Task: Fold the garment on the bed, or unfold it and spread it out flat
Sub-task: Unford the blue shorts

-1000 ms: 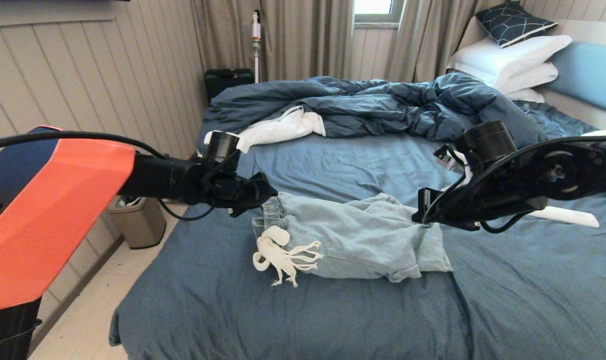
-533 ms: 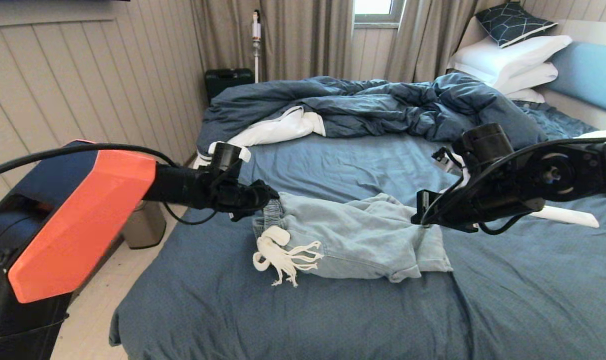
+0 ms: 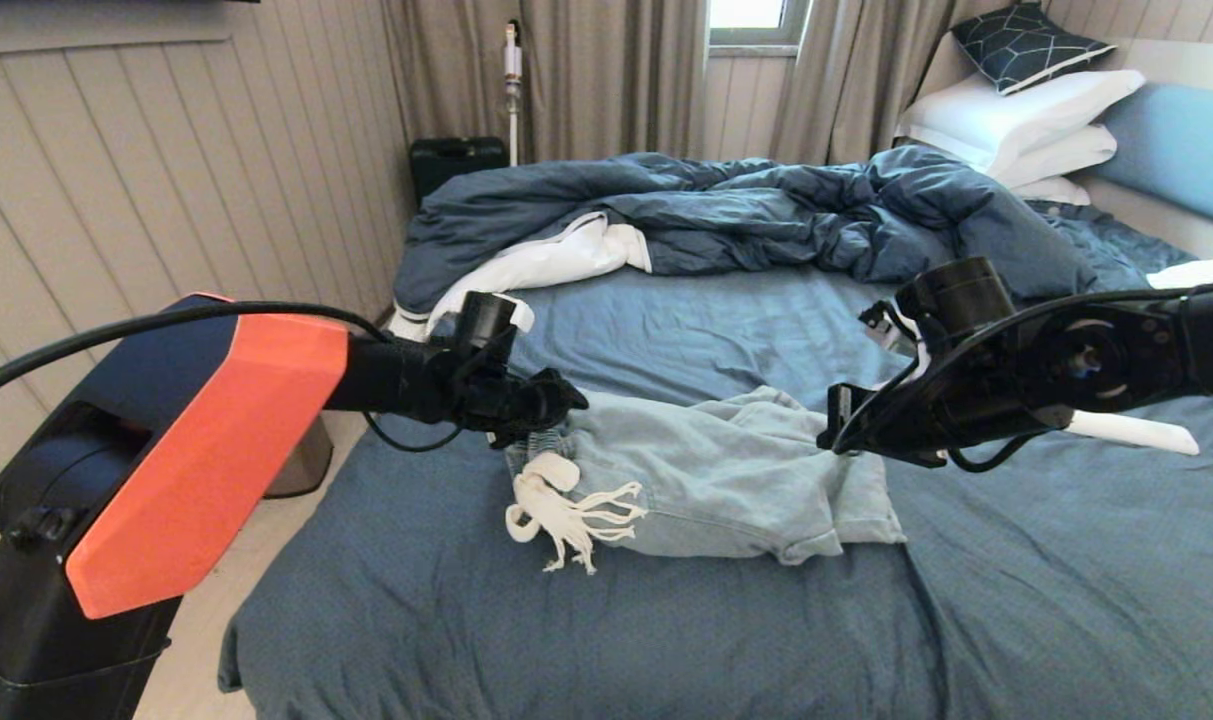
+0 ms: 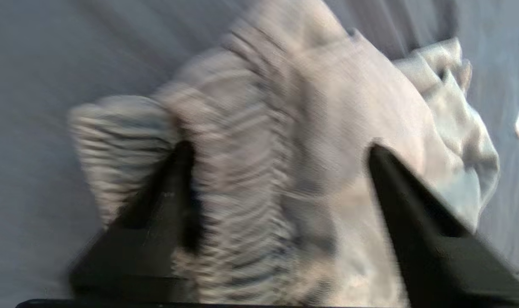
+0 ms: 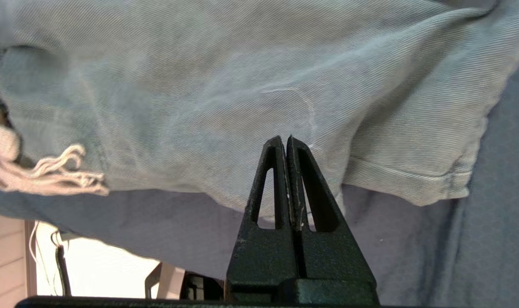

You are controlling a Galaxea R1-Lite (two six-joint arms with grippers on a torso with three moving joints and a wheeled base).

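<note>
The pale denim shorts [image 3: 706,480] lie rumpled on the bed's slate-blue sheet [image 3: 666,640], waistband to the left, with the white tasselled drawstring [image 3: 566,515] at the near left corner. My left gripper [image 3: 566,400] is open at the far left corner of the waistband. In the left wrist view the gathered waistband [image 4: 242,179] lies between the spread fingers of the left gripper [image 4: 278,147]. My right gripper [image 3: 836,428] hovers at the shorts' far right edge, shut. In the right wrist view the right gripper [image 5: 283,139] holds nothing, with the shorts [image 5: 199,94] and the drawstring [image 5: 49,175] beyond it.
A rumpled dark blue duvet [image 3: 766,215] and a white cloth [image 3: 556,260] fill the far half of the bed. White pillows [image 3: 1016,120] lean on the light blue headboard [image 3: 1181,150]. A flat white object [image 3: 1136,432] lies at right. The floor and a bin [image 3: 296,465] are at left.
My left arm has swung right and forward, carrying its gripper onto the waistband corner. The right gripper has edged slightly left. The shorts have not moved.
</note>
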